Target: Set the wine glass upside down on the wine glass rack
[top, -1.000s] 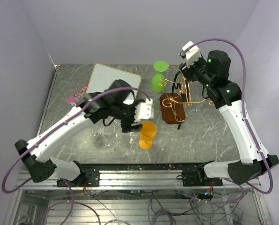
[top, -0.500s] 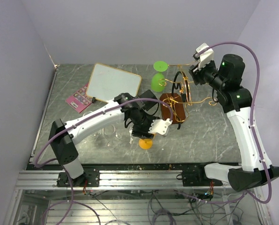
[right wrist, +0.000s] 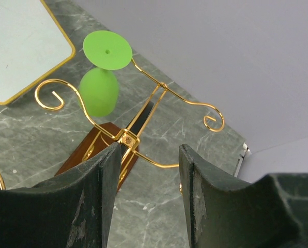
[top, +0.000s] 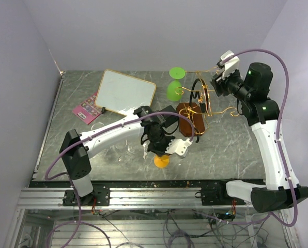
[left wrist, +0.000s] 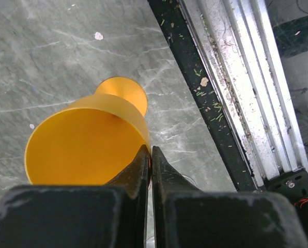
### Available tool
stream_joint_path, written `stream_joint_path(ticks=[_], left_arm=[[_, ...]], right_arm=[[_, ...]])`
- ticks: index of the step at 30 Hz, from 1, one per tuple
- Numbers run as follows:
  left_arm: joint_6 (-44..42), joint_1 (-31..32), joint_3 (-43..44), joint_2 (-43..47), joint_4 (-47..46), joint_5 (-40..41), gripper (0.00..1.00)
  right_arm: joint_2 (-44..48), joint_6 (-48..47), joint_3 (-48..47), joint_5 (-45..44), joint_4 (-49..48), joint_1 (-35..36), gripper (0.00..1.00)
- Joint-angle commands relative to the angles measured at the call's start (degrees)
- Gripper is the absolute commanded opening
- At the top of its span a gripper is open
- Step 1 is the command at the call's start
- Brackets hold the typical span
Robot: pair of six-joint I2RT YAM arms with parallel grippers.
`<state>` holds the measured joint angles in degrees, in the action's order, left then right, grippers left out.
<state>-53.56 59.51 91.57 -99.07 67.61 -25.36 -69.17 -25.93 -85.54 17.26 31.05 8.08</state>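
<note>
Since a second ago the left arm has come down, and its left gripper (top: pixel 163 153) now sits over the orange wine glass (top: pixel 162 161), with the forearm stretched across the table (top: pixel 231 150) and the wrist bent downward. From the left wrist view, the left gripper (left wrist: pixel 150 155) has its two fingers pressed together on the rim of the orange wine glass (left wrist: pixel 84 144), pinching the wall of the bowl between them. The bowl opens toward the camera and the foot lies beyond it, near the front rail; whether the foot touches the table is not clear. The glass is well in front of the wine glass rack (top: pixel 198 106), not on it. The right arm has drawn a little to the right. It stands tall, elbow high, with the right gripper (top: pixel 215 85) hanging above the rack's right side. In the right wrist view, the right gripper (right wrist: pixel 150 155) has its fingers spread apart and holds nothing. Below it, a green glass (right wrist: pixel 98 90) hangs upside down on a curled arm of the wine glass rack (right wrist: pixel 127 138).
</note>
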Motion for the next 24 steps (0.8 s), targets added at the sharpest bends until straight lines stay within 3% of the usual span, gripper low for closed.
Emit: stream_joint_path(ticks=[1,14,20,22,24], left_arm=[[0.0,0.5,2.5,-0.1,2.4,-6.4,0.07],[0.5,-0.1,8.6,9.8,7.8,-25.0,0.07],[-3.1,-6.1,15.3,11.7,14.2,-36.3,0.07],[-4.8,-10.2,17.3,12.6,16.3,-41.9,0.07],[-4.4,-14.5,18.2,14.1,15.9,-46.4,0.07]], right_arm=[[1.8,0.2,1.4,0.4,-1.6,-1.0,0.48],[2.5,1.5,0.7,7.3,-0.5,-4.4,0.54],[2.0,1.2,-0.3,12.5,0.7,-5.3,0.69],[1.8,2.7,-0.9,13.5,0.6,-5.9,0.87],[1.6,5.1,-1.3,15.0,-0.1,-6.8,0.95]])
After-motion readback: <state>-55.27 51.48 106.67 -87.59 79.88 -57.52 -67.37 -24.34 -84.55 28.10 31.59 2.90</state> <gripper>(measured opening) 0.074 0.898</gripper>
